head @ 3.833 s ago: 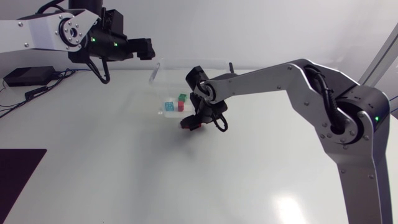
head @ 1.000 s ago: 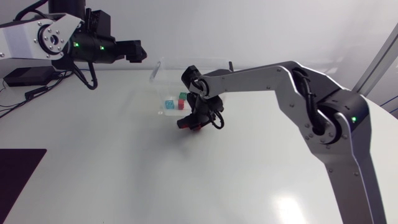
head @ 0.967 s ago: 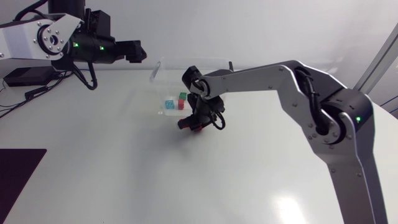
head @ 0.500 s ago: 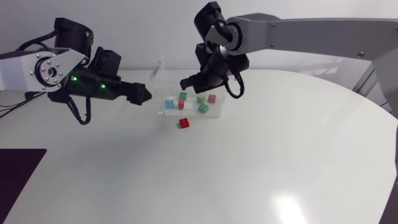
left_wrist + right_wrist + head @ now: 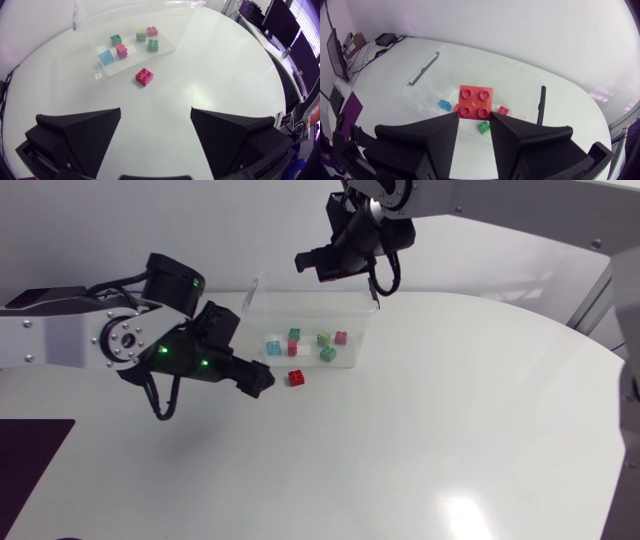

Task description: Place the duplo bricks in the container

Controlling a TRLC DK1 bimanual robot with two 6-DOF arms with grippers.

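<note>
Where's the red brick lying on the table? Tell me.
Head view: the red brick lies just outside the container, between it and the left arm's fingers.

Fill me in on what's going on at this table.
Duplo bricks are going into a clear container. The right pincer is shut on an orange-red brick and is raised above the container, which already holds several bricks. The left pincer is open and low over the table, just short of a red brick lying outside the container.
</note>
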